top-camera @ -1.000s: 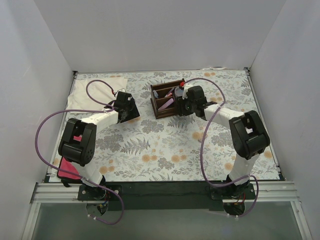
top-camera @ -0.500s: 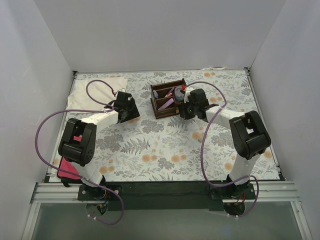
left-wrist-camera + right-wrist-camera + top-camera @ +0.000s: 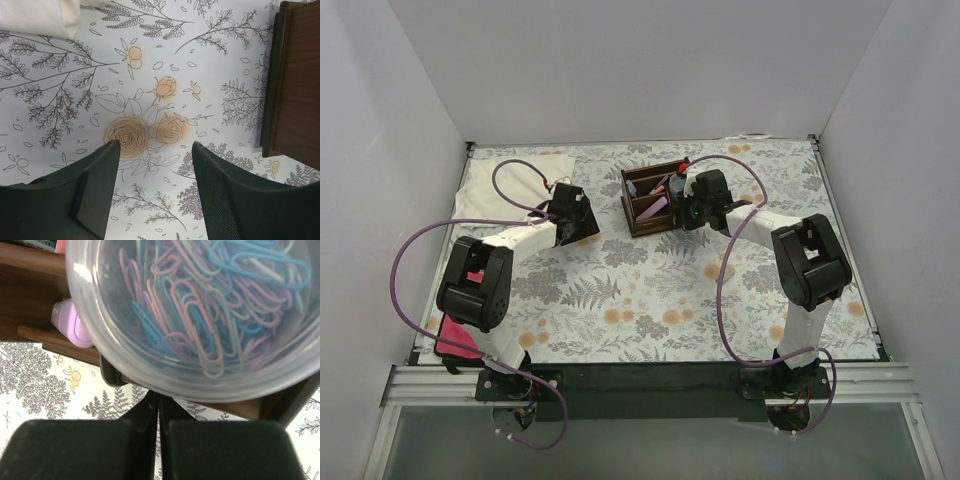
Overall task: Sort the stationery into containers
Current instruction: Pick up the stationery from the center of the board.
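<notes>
- Filling the upper frame of the right wrist view, the cup of paper clips (image 3: 200, 315) sits against the brown organiser (image 3: 30, 295), just above the right hand (image 3: 159, 405), whose fingers are pressed together.
- Left hand (image 3: 155, 150) is spread above the floral bench (image 3: 165, 50).

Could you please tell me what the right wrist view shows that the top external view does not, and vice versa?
Only the right wrist view shows that the clear tub holds coloured paper clips, with the right gripper closed at its rim. Only the top external view shows the left gripper over the floral table cover, the white cloth at far left, and the magenta object by the left arm's base. Both show the dark wooden organiser at the right gripper.
</notes>
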Available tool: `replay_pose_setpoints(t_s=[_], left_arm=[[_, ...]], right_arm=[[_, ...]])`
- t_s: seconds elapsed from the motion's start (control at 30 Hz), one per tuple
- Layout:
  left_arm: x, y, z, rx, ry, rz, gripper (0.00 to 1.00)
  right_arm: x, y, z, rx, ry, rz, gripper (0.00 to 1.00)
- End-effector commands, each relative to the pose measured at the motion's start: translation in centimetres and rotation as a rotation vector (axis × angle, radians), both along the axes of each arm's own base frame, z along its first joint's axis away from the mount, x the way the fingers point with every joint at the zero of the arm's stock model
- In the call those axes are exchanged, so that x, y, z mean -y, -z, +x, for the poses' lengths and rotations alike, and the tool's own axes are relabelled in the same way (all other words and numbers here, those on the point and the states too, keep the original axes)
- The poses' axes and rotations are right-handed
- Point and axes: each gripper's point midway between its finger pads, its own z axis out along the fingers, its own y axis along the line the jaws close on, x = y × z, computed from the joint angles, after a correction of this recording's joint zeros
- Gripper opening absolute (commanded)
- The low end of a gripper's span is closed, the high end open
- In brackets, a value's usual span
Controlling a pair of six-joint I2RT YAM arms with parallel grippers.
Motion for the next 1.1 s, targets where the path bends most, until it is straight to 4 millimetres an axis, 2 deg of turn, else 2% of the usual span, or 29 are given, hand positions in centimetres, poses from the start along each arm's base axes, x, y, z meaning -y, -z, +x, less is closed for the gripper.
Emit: replay_pose_setpoints(t_s=[0.0,0.13,0.23,0.27,0.3,0.33,0.37,0.4,0.47,0.6,0.63,0.67,0.73,0.77,0.9,0.93,0.97,1.07], left_arm=[[-0.1,-1.4,0.9,0.043,-0.012,-0.012,0.57],[-0.1,-1.4,1.1,0.042,-0.01,-0.01,0.57],[0.1,-1.6,1.3,0.043,-0.008,-0.014,0.57],[0.1,-1.7,1.4,0.044,-0.009,-0.011,0.57],[0.0,-1.7,1.4,0.044,-0.01,-0.006,0.57],[-0.1,-2.1,1.7,0.056,-0.012,-0.003,0.58],[-0.2,-2.3,1.8,0.058,-0.014,0.005,0.58],[-0.5,-2.7,1.9,0.069,-0.018,0.023,0.59],[-0.7,-3.7,2.4,0.087,-0.02,0.038,0.61],[-1.2,-5.2,2.7,0.124,-0.007,0.077,0.63],[-1.4,-5.6,2.7,0.135,0.006,0.093,0.63],[-1.5,-5.8,2.7,0.14,0.012,0.102,0.63],[-2.1,-6.1,2.7,0.152,0.014,0.136,0.63],[-2.2,-6.4,2.7,0.161,0.017,0.145,0.63],[-2.6,-7.1,3.1,0.186,0.028,0.175,0.63],[-2.6,-7.2,3.2,0.189,0.029,0.177,0.63],[-2.6,-7.1,3.3,0.188,0.033,0.184,0.63],[-2.5,-7.3,3.4,0.186,0.042,0.186,0.63]], right_arm=[[-1.1,-1.4,1.6,0.052,-0.003,0.028,0.01],[-1.2,-1.4,1.3,0.044,-0.006,0.035,0.01],[-0.5,-1.2,0.3,0.023,0.003,0.024,0.01],[-0.3,-1.9,-0.1,0.032,0.009,0.025,0.02],[0.3,-1.4,-0.8,0.019,0.018,0.007,0.1],[0.7,-1.5,-1.1,0.018,0.019,-0.004,0.29],[1.2,-2.5,-1.6,0.025,0.018,-0.014,0.35],[2.2,-2.3,-2.2,0.011,0.025,-0.036,0.39],[3.5,-3.6,-3.4,0.015,0.006,-0.064,0.42],[7.3,-4.2,-5.6,-0.002,-0.036,-0.17,0.47],[8.0,-3.8,-6.5,-0.016,-0.051,-0.194,0.53],[8.6,-4.3,-7.1,-0.007,-0.067,-0.212,0.54],[10.6,-3.1,-9.0,-0.049,-0.093,-0.291,0.57],[11.3,-3.5,-9.6,-0.043,-0.076,-0.302,0.58],[16.0,-1.9,-12.4,-0.25,0.24,-0.218,0.52],[16.3,-1.2,-13.2,-0.327,0.331,-0.166,0.51],[16.7,-0.6,-13.7,-0.347,0.347,-0.169,0.5],[17.9,0.3,-13.7,-0.39,0.418,-0.191,0.5]])
